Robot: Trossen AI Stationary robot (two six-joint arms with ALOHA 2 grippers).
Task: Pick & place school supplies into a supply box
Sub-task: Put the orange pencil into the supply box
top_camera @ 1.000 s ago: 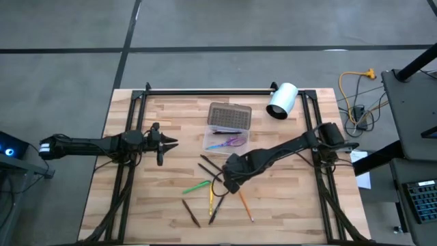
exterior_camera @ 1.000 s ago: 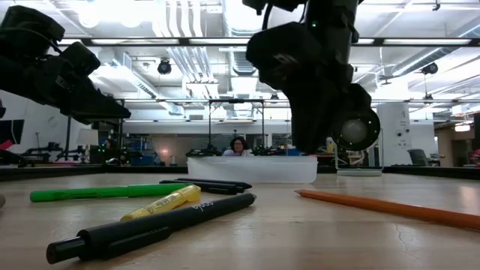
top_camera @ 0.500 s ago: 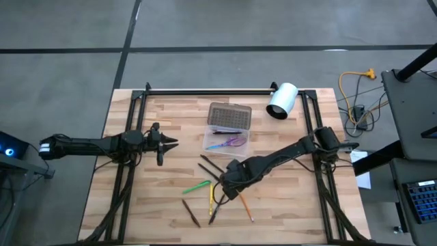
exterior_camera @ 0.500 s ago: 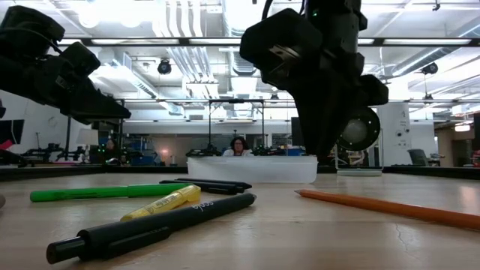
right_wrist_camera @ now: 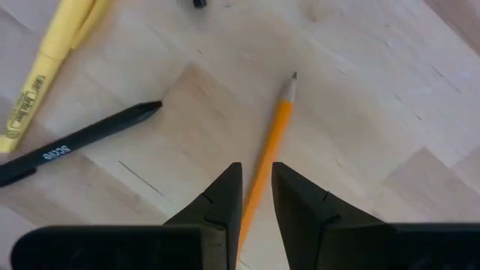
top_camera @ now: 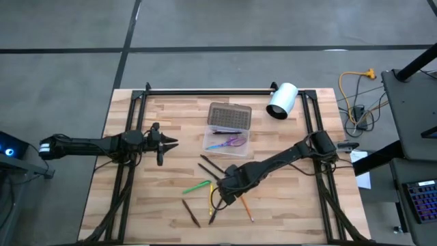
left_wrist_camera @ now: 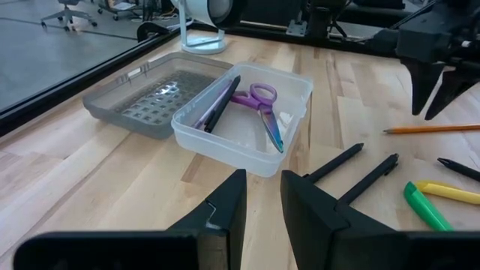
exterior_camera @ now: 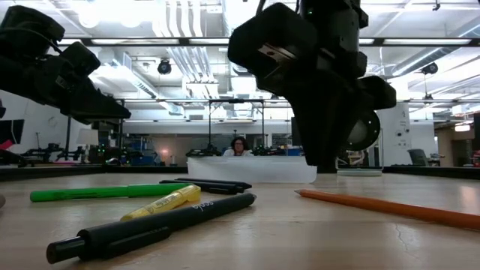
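The orange pencil (right_wrist_camera: pixel 268 160) is seen lying flat on the table (top_camera: pixel 287 205), directly below the right gripper (right_wrist_camera: pixel 255 196), whose jaws are held slightly apart with a narrow gap between the two dark fingers (right_wrist_camera: pixel 221 196). The pencil runs up through that gap in the right wrist view; nothing is clamped, and whether the fingertips touch the wood cannot be told. Beside the pencil a black pen (right_wrist_camera: pixel 79 150) and a yellow highlighter (right_wrist_camera: pixel 46 64) are shown. From above, the right gripper (top_camera: pixel 228 186) is found over the scattered supplies near the middle front of the table, with a green marker (top_camera: pixel 196 186) and a dark brown pencil (top_camera: pixel 190 212) lying just to its left.

The left gripper (left_wrist_camera: pixel 261 206) is held above the left half of the table, its jaws a little apart and empty, pointing toward the supply box (left_wrist_camera: pixel 247 142). In the clear tray of the box, purple-handled scissors (left_wrist_camera: pixel 264 112) and a dark pen (left_wrist_camera: pixel 217 105) are already laid; the grey lid (left_wrist_camera: pixel 146 101) is folded open flat beside it. The box (top_camera: pixel 227 130) is placed toward the back middle of the table, close to the nearest loose supplies. A white cylinder (top_camera: pixel 281 100) is seen at the back right corner.

In the low view a person (exterior_camera: pixel 239 145) is visible far behind the box.
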